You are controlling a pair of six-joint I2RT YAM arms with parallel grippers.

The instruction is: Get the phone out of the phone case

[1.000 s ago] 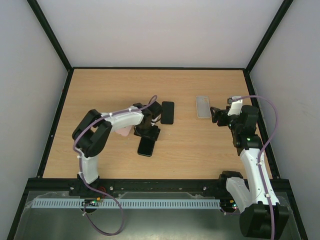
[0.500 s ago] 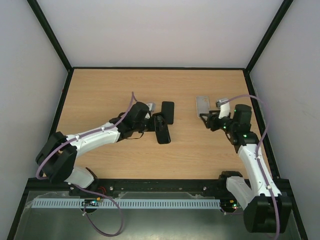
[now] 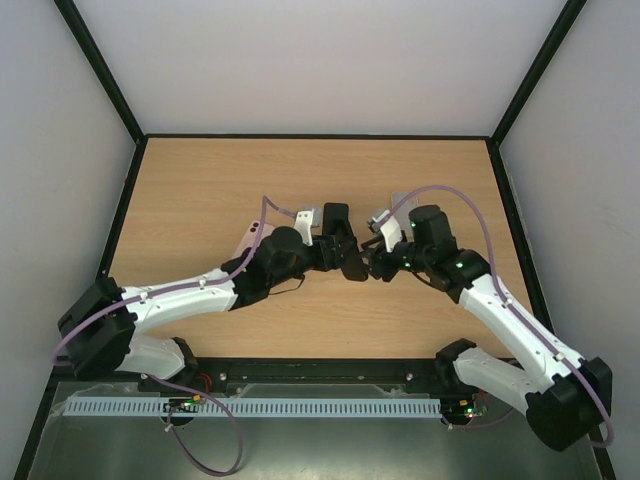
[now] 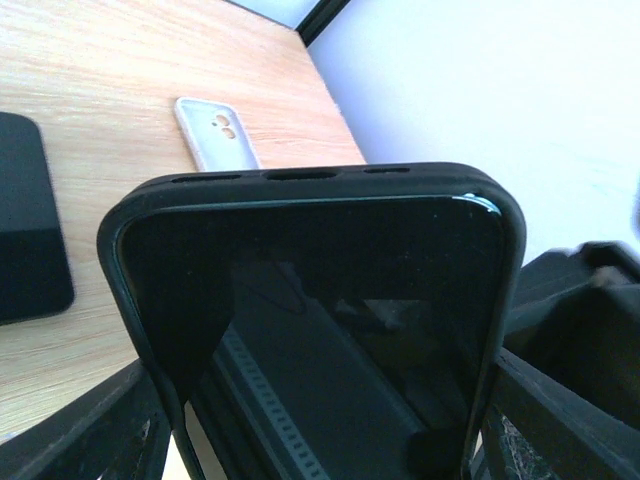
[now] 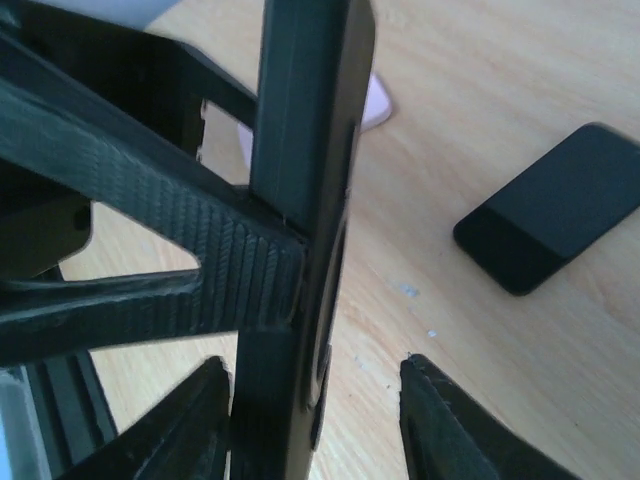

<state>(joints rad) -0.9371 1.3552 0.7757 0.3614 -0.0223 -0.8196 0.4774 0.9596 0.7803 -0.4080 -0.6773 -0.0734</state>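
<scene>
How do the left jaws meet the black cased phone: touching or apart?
Touching. The right wrist view shows a ribbed finger of the left jaws pressed against the cased phone.

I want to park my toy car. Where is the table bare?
Bare wood along the far edge of the table, and at the middle of its near edge. The middle is crowded: left claw holding the cased phone, right claw, black phone lying flat.
</scene>
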